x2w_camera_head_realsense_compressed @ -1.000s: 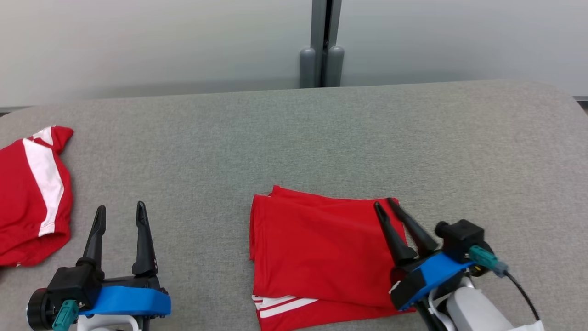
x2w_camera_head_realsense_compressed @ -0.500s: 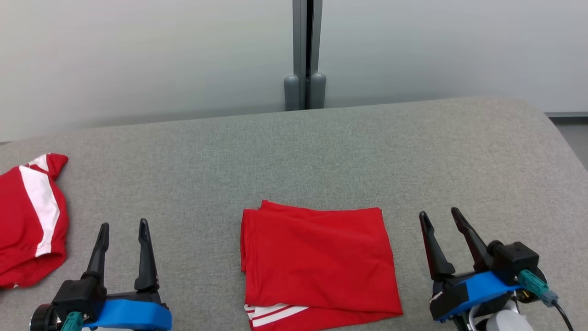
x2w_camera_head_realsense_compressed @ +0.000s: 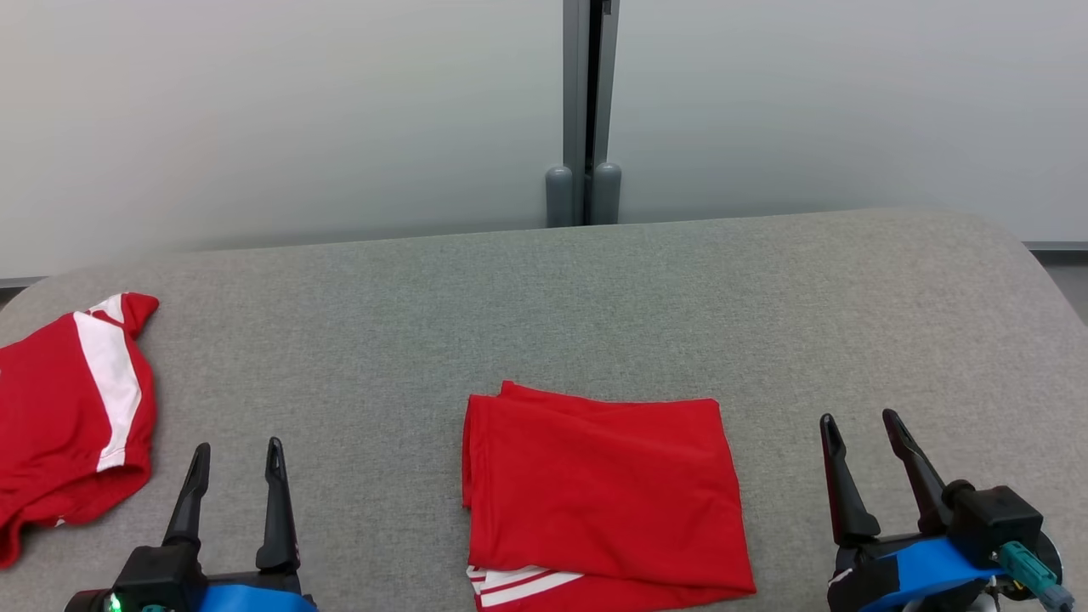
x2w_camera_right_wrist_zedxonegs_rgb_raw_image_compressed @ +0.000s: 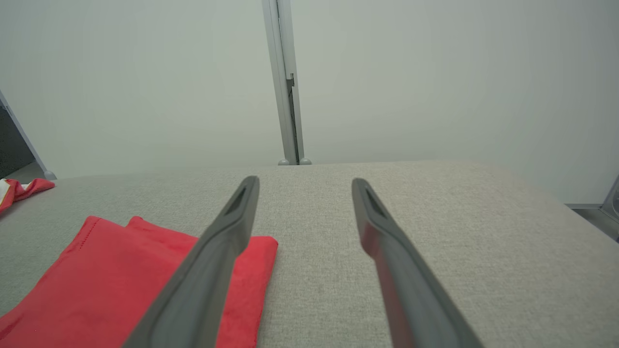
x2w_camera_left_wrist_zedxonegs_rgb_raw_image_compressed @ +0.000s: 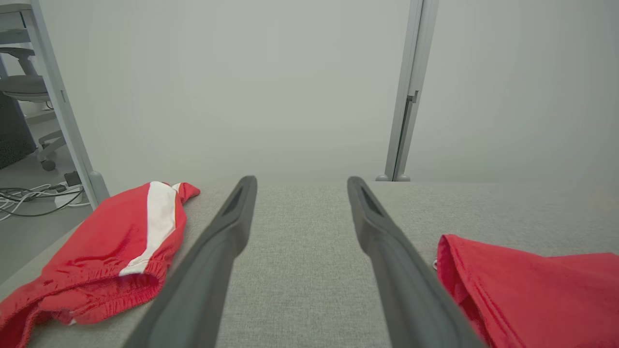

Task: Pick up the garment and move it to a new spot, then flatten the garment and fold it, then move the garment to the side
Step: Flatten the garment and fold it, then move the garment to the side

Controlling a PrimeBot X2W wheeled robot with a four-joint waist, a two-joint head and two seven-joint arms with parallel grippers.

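A red garment (x2w_camera_head_realsense_compressed: 599,497) lies folded into a flat rectangle on the grey table (x2w_camera_head_realsense_compressed: 544,289), near the front middle, with white stripes showing at its near edge. It also appears in the left wrist view as the garment (x2w_camera_left_wrist_zedxonegs_rgb_raw_image_compressed: 527,290) and in the right wrist view as the garment (x2w_camera_right_wrist_zedxonegs_rgb_raw_image_compressed: 111,290). My left gripper (x2w_camera_head_realsense_compressed: 236,450) stands open at the lower left, well apart from the fold. My right gripper (x2w_camera_head_realsense_compressed: 860,421) stands open to the right of the fold, not touching it. Both grippers hold nothing, as the left gripper (x2w_camera_left_wrist_zedxonegs_rgb_raw_image_compressed: 300,181) and right gripper (x2w_camera_right_wrist_zedxonegs_rgb_raw_image_compressed: 304,181) show in their wrist views.
A second red garment with a white stripe (x2w_camera_head_realsense_compressed: 72,416) lies bunched at the table's left edge, also seen as the striped garment (x2w_camera_left_wrist_zedxonegs_rgb_raw_image_compressed: 111,251). A pale partition wall with a grey post (x2w_camera_head_realsense_compressed: 585,110) runs behind the table. Cables (x2w_camera_left_wrist_zedxonegs_rgb_raw_image_compressed: 29,198) lie on the floor at left.
My right gripper has opened, left its place above the folded garment's right edge and drawn back to the right. The head camera has tilted, shifting the whole picture down.
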